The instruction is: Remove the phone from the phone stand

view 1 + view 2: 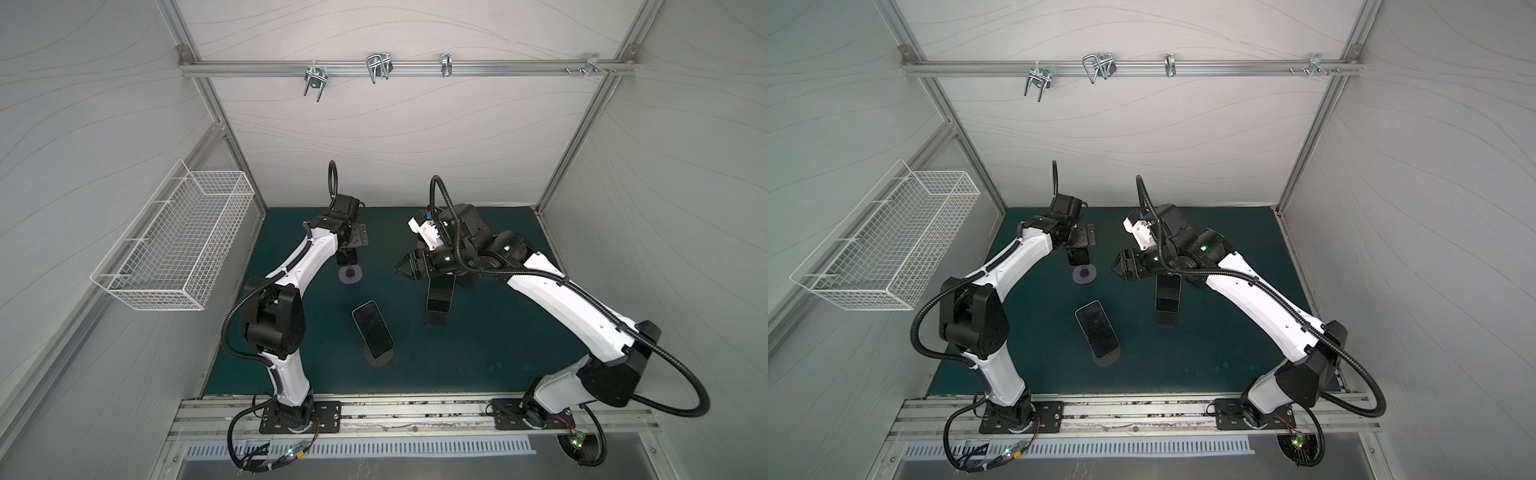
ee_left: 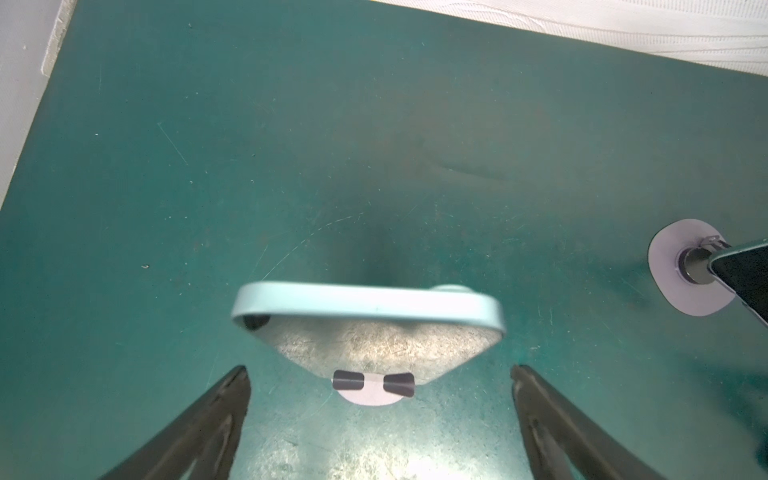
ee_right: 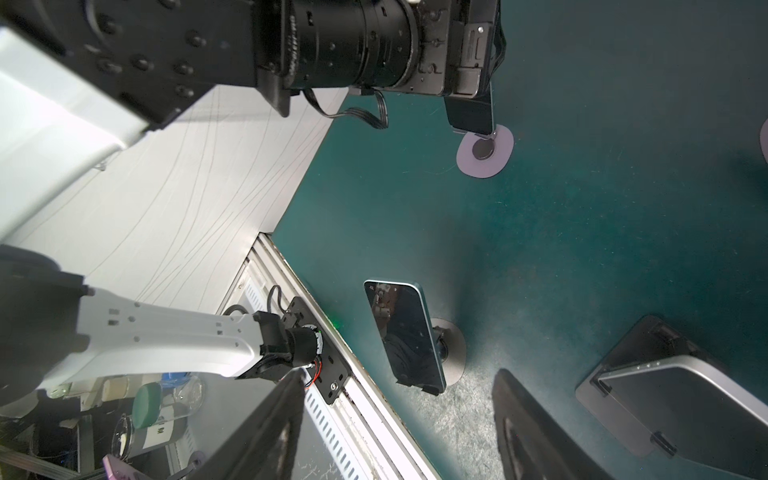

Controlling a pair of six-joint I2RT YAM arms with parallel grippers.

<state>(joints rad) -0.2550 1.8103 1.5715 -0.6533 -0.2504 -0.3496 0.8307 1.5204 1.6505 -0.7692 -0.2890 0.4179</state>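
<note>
Three stands on the surface (image 1: 498, 340) each carry a phone. Left gripper (image 2: 379, 370): jaws fully spread, empty, over the light-blue phone (image 2: 365, 303) on its stand (image 2: 370, 399). Right gripper (image 3: 400, 374): jaws apart, empty, beside the right phone (image 3: 698, 407).

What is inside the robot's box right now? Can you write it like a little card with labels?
Phones: three, each on its own stand
Far left: pale-blue-edged phone, tilted on a round lilac-based stand
Middle: black glass phone on a round grey-based stand
Right: dark silver-edged phone on a dark flat stand
Left gripper: open, jaws either side of the pale-blue-edged phone, not gripping
Right gripper: open, empty, close beside the dark silver-edged phone
Floor: dark green mat
Side wall: white wire basket
</note>
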